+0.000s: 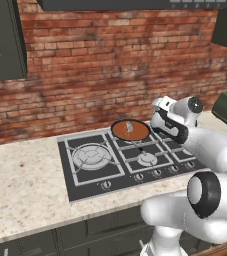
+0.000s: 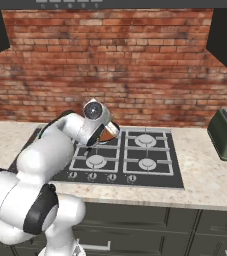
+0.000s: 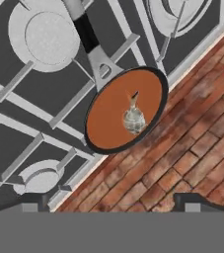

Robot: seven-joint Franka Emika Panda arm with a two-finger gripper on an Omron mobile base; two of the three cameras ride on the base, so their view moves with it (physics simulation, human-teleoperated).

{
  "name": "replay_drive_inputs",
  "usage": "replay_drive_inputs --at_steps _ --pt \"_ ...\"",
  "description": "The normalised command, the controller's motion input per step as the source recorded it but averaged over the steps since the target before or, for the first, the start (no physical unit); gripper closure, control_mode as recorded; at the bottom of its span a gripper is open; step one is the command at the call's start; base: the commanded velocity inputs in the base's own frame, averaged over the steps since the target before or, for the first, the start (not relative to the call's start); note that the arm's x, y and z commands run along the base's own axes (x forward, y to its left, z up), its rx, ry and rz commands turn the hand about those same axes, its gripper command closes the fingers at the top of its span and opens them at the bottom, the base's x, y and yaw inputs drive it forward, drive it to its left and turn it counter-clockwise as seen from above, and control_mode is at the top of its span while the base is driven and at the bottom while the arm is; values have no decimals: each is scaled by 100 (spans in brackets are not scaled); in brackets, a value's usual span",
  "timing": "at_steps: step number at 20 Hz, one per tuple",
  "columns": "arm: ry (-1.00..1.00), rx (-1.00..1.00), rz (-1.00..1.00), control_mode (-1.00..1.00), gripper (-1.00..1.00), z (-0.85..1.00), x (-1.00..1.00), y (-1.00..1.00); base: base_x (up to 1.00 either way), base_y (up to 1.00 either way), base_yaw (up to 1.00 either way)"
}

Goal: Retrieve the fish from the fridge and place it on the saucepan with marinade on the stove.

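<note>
A: Was there any writing to read on the stove (image 1: 135, 165), its knobs, or the green toaster (image 2: 226, 133)?

B: No. Nothing legible showed on either; the knob markings were too small to make out, and the brick wall (image 2: 115, 65) was bare.

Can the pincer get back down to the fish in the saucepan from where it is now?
Probably yes: the open pincer looks onto the fish lying in the saucepan, with nothing between them.
</note>
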Motion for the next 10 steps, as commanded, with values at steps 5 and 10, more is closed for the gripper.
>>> replay_drive_inputs --at_steps 5,10 --pt "-20 10 0 -100 -100 81 -52 -38 0 0 0" --pt "3 2 -1 -100 -100 66 -20 -59 0 0 0"
